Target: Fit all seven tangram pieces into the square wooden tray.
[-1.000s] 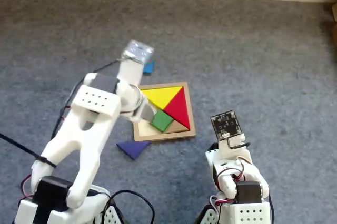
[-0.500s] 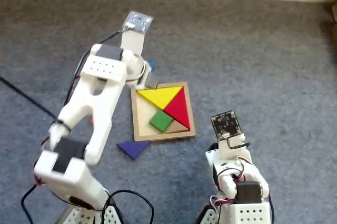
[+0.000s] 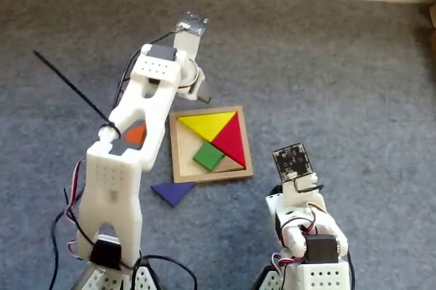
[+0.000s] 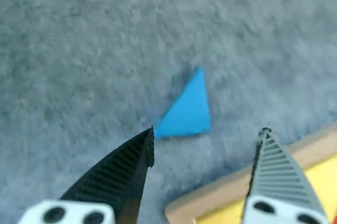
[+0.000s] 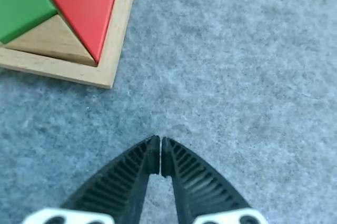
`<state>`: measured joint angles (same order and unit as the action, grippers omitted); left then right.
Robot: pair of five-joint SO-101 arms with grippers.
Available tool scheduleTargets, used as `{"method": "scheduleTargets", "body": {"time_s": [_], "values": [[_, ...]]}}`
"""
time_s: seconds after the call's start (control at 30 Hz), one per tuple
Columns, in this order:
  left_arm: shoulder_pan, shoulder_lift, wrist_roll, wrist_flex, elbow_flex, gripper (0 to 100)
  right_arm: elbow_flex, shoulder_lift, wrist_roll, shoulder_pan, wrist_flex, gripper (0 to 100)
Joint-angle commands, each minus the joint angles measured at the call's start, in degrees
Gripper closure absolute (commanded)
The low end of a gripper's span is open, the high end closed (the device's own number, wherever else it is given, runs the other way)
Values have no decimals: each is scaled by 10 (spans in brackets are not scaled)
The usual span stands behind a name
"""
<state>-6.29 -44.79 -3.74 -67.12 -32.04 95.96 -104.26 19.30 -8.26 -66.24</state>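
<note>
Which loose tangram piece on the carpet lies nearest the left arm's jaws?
The light blue triangle, just ahead of the open left jaws beside the tray corner. The dark blue triangle and orange piece lie farther back.

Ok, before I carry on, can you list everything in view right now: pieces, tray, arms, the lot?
wooden tray: one, light wood, on the carpet ahead of both arms
yellow triangle: one, yellow, in the tray, far side
red triangle: one, red, in the tray, against the yellow one
green square: one, green, in the tray, near side
blue triangle: one, light blue, on the carpet just outside the tray
purple triangle: one, dark purple, on the carpet off the tray's near corner
orange piece: one, orange, on the carpet, partly hidden by the left arm
carpet: grey, under everything
left gripper: open, above the blue triangle
right gripper: shut, over bare carpet near the tray
</note>
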Motion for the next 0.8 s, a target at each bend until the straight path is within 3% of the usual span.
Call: {"method": "scheduleTargets", "body": {"time_s": [0.0,0.3,0.43,0.63,0.77], "values": [[15,-33,-4,5,-98,698,65,-10,1,6,12,974],[30,-129,-4,0,-192,699,65,-10,1,6,12,974],[29,-132,-26,-60,-194,700,65,-10,1,6,12,974],[32,-137,-75,-105,-194,832,65,-10,1,6,12,974],[36,-137,-74,-104,-194,845,65,-10,1,6,12,974]]}}
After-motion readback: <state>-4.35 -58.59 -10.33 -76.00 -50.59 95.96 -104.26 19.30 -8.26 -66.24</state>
